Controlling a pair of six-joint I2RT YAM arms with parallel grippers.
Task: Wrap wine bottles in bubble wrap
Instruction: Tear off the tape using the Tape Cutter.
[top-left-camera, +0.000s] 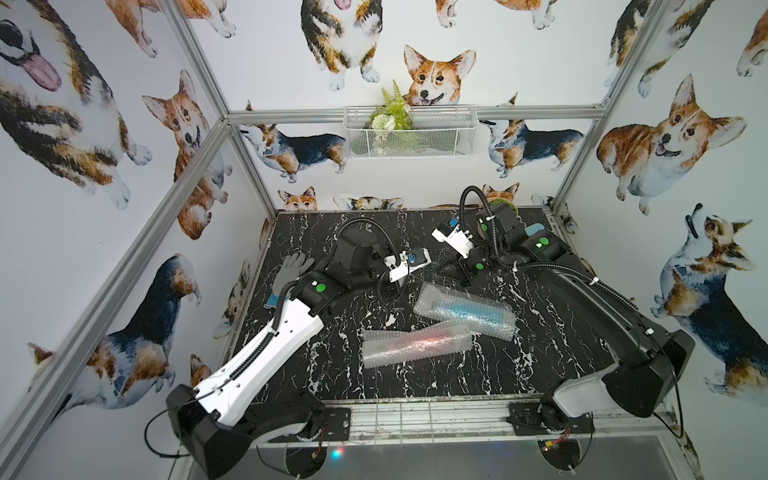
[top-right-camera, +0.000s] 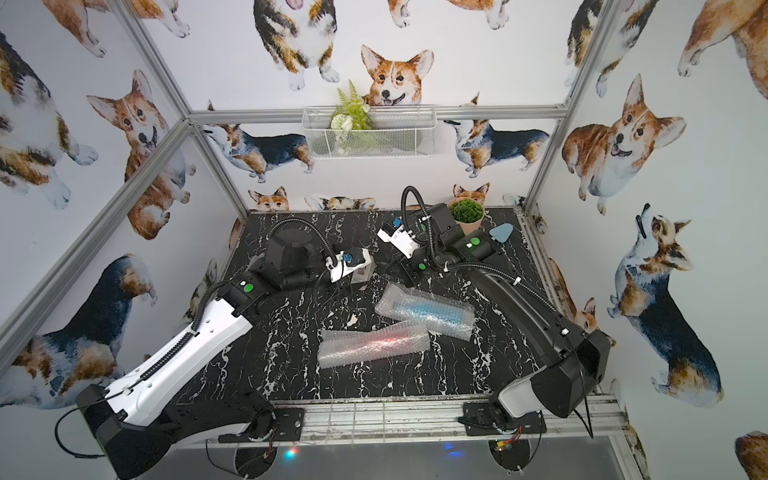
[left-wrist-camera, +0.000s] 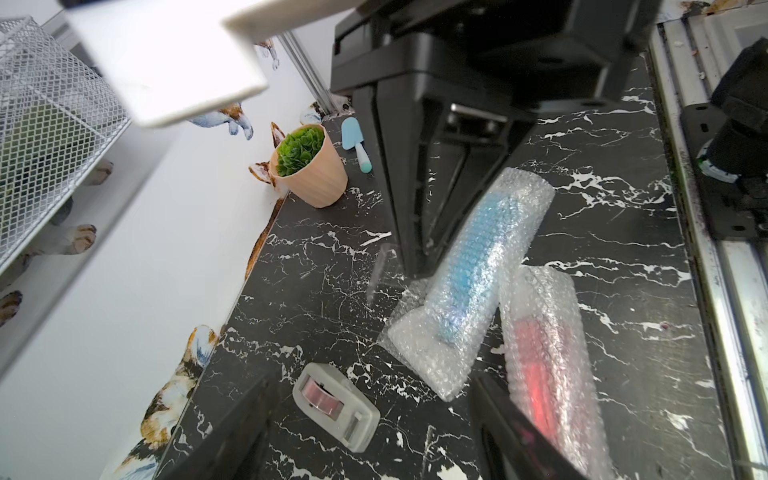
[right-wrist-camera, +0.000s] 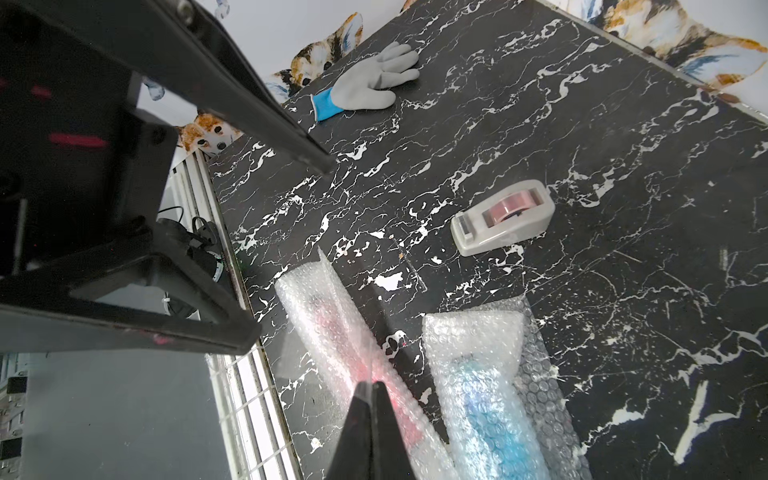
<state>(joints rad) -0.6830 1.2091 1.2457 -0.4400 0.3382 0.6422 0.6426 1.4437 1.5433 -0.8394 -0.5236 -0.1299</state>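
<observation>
A grey tape dispenser (right-wrist-camera: 503, 218) with a pinkish roll sits on the black marble tabletop (top-left-camera: 332, 374), in its far half. A grey glove (right-wrist-camera: 370, 85) with a blue cuff lies flat by the left edge. In the far right corner stands a potted succulent (left-wrist-camera: 307, 166), just beside it a pale blue tool (left-wrist-camera: 355, 143), perhaps a small trowel. Above the far edge hangs a white wire basket (top-left-camera: 440, 137) holding greenery (top-left-camera: 392, 110)

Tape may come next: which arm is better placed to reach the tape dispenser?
Probably left: the left gripper hangs open close to the tape dispenser; the right gripper is shut and farther away.
</observation>
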